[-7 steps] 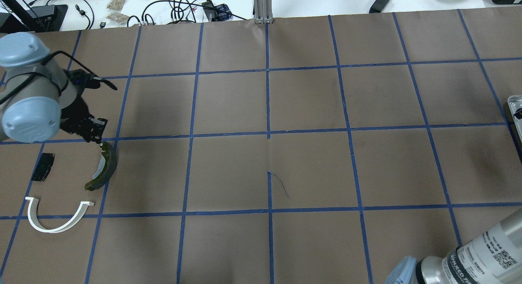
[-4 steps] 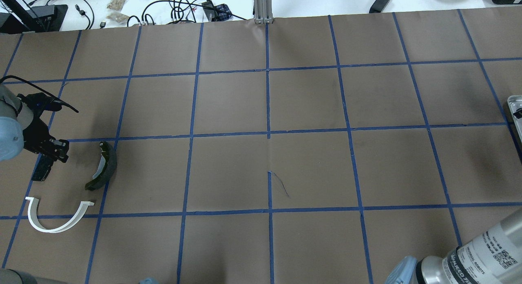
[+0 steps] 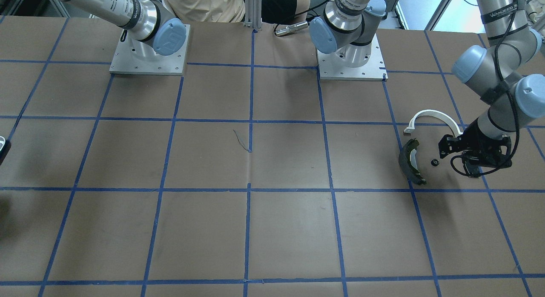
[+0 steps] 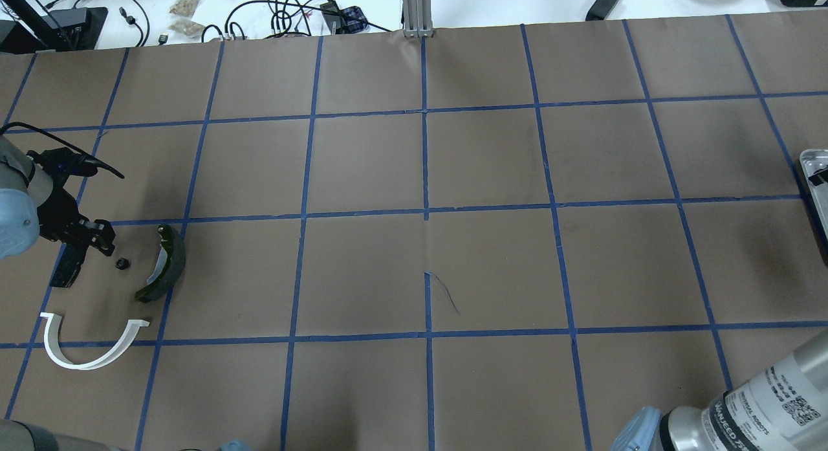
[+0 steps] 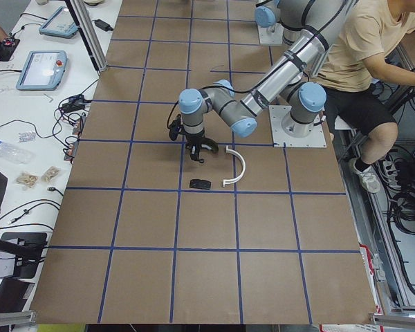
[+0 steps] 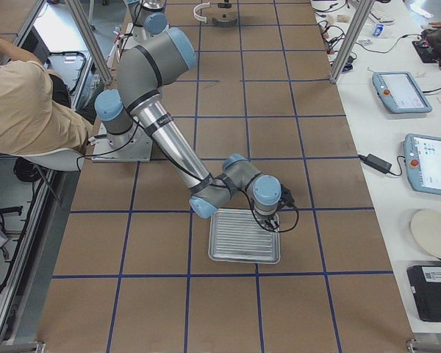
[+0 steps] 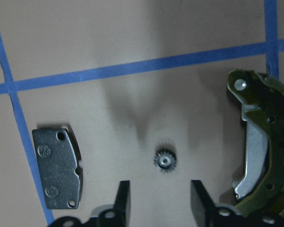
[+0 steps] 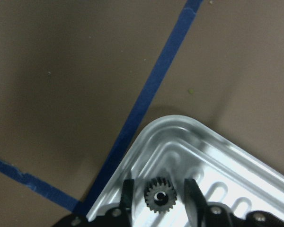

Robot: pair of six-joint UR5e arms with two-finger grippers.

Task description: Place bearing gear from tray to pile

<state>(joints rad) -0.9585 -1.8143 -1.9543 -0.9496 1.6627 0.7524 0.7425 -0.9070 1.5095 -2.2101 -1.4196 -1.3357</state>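
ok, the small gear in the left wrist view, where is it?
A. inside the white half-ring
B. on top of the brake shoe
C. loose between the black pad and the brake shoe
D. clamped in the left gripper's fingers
C: the gear lies on its own between the black pad and the brake shoe, touching neither, just ahead of the open left gripper.

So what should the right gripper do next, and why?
Probably close on the bearing gear. The right gripper straddles it, jaws open with a gap on each side, in the corner of the metal tray, so nothing is gripped yet.
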